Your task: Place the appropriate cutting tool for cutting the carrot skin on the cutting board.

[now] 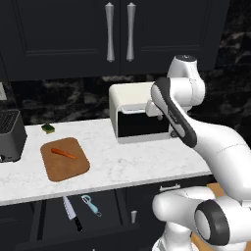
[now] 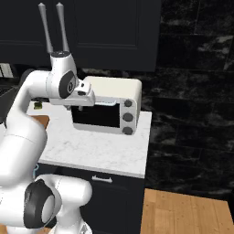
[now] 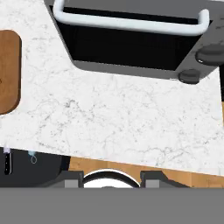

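Note:
The cutting tool, a small peeler (image 1: 91, 205) with a light blue handle, lies in the open drawer (image 1: 54, 215) below the counter, beside a black-handled knife (image 1: 72, 213). A brown cutting board (image 1: 71, 166) lies on the counter's left part with the orange carrot (image 1: 63, 153) on it. My gripper (image 2: 78, 109) hangs high above the counter in front of the toaster oven, well right of the board and drawer. In the hand view the gripper (image 3: 112, 179) stands open and holds nothing. The board's edge (image 3: 8, 70) and a bit of the peeler (image 3: 33, 157) show at that view's left.
A white toaster oven (image 1: 139, 117) stands at the back of the white marble counter (image 1: 147, 162). A dark appliance (image 1: 10, 135) sits at the far left, with a small green item (image 1: 48, 128) behind the board. Dark cabinets hang above. Wooden floor (image 2: 183, 210) lies right of the counter's end.

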Controlling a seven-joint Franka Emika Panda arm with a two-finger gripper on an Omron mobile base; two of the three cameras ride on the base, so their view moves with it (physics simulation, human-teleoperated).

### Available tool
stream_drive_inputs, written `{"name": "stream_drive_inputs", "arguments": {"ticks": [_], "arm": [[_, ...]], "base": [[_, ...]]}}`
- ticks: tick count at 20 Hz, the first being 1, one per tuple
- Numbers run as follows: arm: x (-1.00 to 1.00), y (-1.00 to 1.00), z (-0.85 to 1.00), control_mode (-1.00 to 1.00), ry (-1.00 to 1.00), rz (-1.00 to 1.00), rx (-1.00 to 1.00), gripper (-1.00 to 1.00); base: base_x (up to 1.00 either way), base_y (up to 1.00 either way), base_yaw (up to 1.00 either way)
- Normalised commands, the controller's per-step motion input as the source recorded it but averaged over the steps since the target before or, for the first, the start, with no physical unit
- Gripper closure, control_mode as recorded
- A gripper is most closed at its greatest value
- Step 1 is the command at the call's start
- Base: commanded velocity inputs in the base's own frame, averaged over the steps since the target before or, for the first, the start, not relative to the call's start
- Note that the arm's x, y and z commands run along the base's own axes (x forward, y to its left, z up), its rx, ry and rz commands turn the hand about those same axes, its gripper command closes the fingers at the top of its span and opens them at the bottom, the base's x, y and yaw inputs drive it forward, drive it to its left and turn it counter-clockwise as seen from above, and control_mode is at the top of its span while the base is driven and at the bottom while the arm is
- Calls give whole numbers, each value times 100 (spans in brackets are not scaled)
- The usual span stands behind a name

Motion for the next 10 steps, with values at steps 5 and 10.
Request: {"name": "stream_drive_inputs", "arguments": {"ticks": [5,10], "arm": [[-77,35,-15,-100,-11,0,0,-100],[-61,100,-41,-100,-1,-7,0,-100]], "base": [[0,0,0],[0,0,0]]}}
